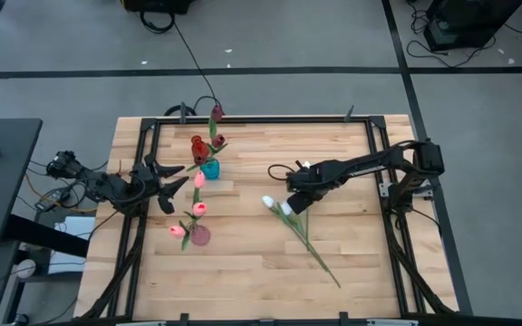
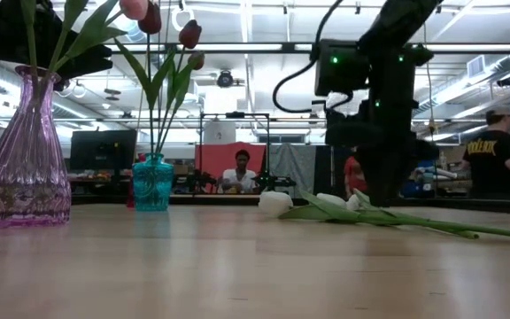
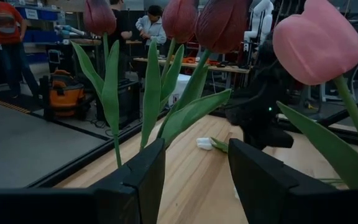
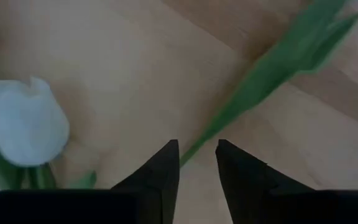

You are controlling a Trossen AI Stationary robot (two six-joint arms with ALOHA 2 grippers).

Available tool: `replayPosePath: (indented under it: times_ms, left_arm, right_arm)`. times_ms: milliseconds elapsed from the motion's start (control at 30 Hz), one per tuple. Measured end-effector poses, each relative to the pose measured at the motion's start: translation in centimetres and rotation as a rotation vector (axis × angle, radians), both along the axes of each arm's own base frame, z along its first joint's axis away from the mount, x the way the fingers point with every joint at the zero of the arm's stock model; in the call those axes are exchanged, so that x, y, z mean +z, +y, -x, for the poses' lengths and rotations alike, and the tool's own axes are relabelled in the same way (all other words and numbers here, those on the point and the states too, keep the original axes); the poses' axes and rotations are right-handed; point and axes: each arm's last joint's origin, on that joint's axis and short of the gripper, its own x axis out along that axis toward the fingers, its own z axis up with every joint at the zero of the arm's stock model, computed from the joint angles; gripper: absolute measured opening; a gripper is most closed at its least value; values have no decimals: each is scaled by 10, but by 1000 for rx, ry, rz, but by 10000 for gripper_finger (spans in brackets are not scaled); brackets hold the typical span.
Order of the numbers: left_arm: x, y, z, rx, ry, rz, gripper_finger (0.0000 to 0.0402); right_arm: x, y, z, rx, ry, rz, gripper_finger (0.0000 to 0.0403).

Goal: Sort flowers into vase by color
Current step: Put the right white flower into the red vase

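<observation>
White tulips (image 1: 284, 207) lie flat on the table, stems running toward the near right. My right gripper (image 1: 294, 196) is low over them. In the right wrist view its fingers (image 4: 197, 152) stand narrowly open on either side of a green stem (image 4: 241, 109), beside a white bud (image 4: 27, 124). Maroon tulips (image 1: 199, 145) stand in a teal vase (image 2: 152, 183). Pink tulips (image 1: 199, 208) stand in a pink glass vase (image 2: 27, 159). My left gripper (image 1: 176, 182) waits open just left of the vases, facing the maroon tulips (image 3: 179, 18) and a pink bud (image 3: 319, 40).
A black frame (image 1: 243, 120) borders the wooden table top. The two vases stand close together left of centre, the teal one farther back. Bare wood lies toward the near edge (image 1: 243, 290). People and workbenches show in the room beyond the far edge (image 2: 242, 173).
</observation>
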Motion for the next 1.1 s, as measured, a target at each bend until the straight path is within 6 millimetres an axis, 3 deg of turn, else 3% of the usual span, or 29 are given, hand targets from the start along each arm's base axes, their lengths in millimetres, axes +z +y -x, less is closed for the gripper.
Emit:
replayPosePath:
  times_ms: [267,400,533,633,733,867,1100]
  left_arm:
    - [0,0,0,-1,0,0,182]
    - [0,0,0,-1,0,0,182]
    - [0,0,0,0,0,0,182]
    - [0,0,0,0,-1,0,182]
    - [0,0,0,0,-2,1,182]
    - [0,0,0,0,-2,1,182]
    - [0,1,1,53,16,-27,182]
  right_arm:
    - [-11,-3,-2,6,25,38,149]
    - [-14,-3,-5,41,26,38,104]
    - [-12,-3,-5,102,15,38,24]
    - [-7,-10,-4,146,-12,69,15]
    - [9,-26,-14,245,-163,150,15]
    - [28,-60,-35,371,-494,241,6]
    - [59,-133,-42,307,-936,442,7]
